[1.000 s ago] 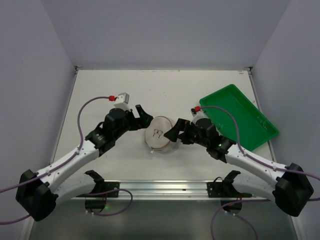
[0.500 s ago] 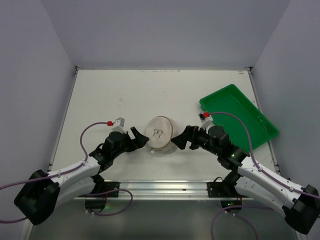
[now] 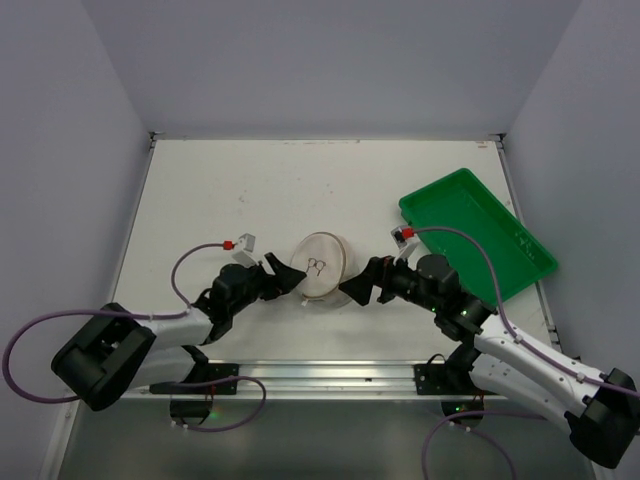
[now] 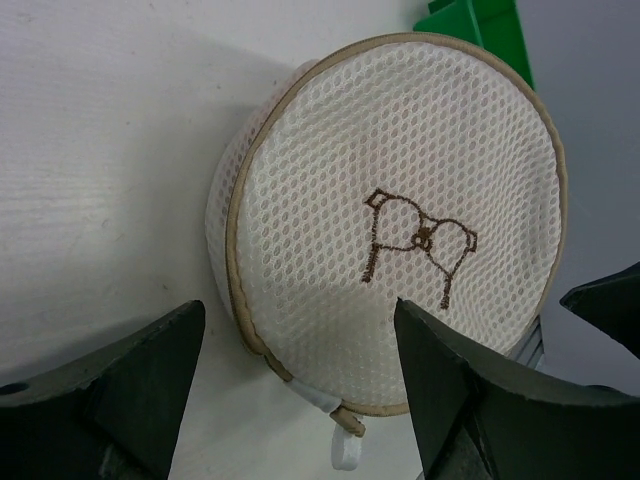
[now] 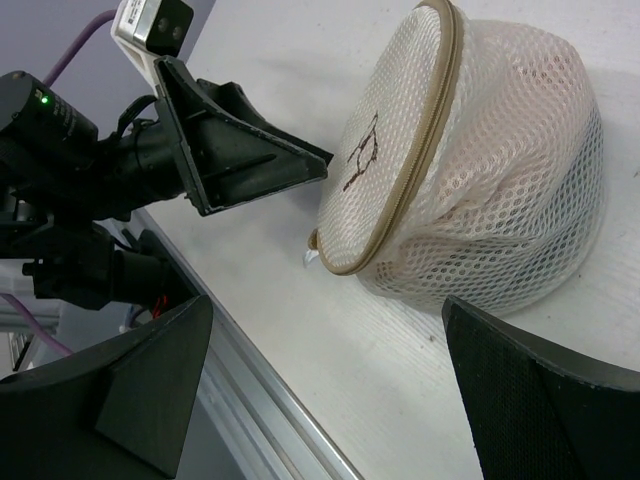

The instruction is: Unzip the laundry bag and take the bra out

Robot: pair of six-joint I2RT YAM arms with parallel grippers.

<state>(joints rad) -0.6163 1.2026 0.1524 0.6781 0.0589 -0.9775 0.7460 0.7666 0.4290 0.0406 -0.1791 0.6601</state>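
Progress: nothing done yet, judging from these views; unzipping and taking out the bra both remain.
Bag (image 3: 320, 264): lies near the middle of the table (image 3: 220, 190), a little toward 6 o'clock, tilted up on its bulging side with its printed face toward the left arm.
Zip (image 5: 425, 150): the tan rim looks closed all round, as far as both wrist views show.
Pull tab (image 4: 345, 452): small and white, hanging at the bag's low edge at 6 o'clock in the left wrist view; nothing touches it.
Bra (image 5: 520, 140): inside the bag; a pale pink bulk shows through the mesh.
Left gripper (image 3: 288, 277): at 8 o'clock of the bag, just beside it, jaws spread wide and holding nothing.
Right gripper (image 3: 352, 290): at 4 o'clock of the bag, just beside it, jaws likewise parted and empty.
Tray (image 3: 478, 232): green, at 2 o'clock of the bag, well apart.
Count: one bag, one zip, one pull tab, one bra as far as the mesh lets me tell, one tray, two grippers.
Next: likely a pinch on the tab while the other gripper steadies the bag.
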